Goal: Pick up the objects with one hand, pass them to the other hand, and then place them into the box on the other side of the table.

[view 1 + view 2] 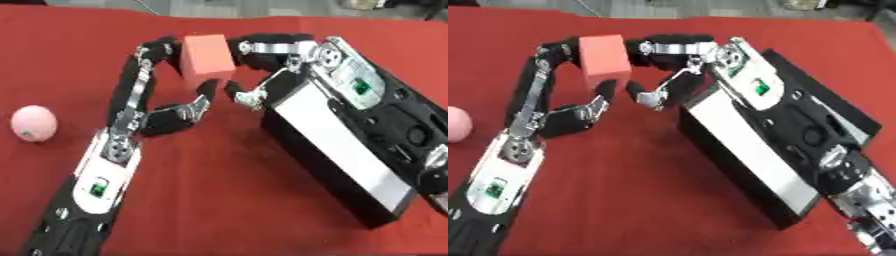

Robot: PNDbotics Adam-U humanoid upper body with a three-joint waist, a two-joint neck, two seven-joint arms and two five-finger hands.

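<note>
A coral-red cube point(207, 56) is held up above the red table, at the back centre, between both hands. My left hand point(136, 90) comes up from the lower left. Its long fingers run up the cube's left side and curl at the top, and its thumb point(197, 104) presses under the cube's lower edge. My right hand point(284, 50) reaches in from the right, fingers curled against the cube's right and back side, thumb point(245, 96) just below it. A pink ball point(33, 123) lies on the cloth at the far left.
A black box with a white inner wall point(328, 145) stands on the right side of the table, beneath my right forearm. Red cloth point(219, 190) covers the table in front.
</note>
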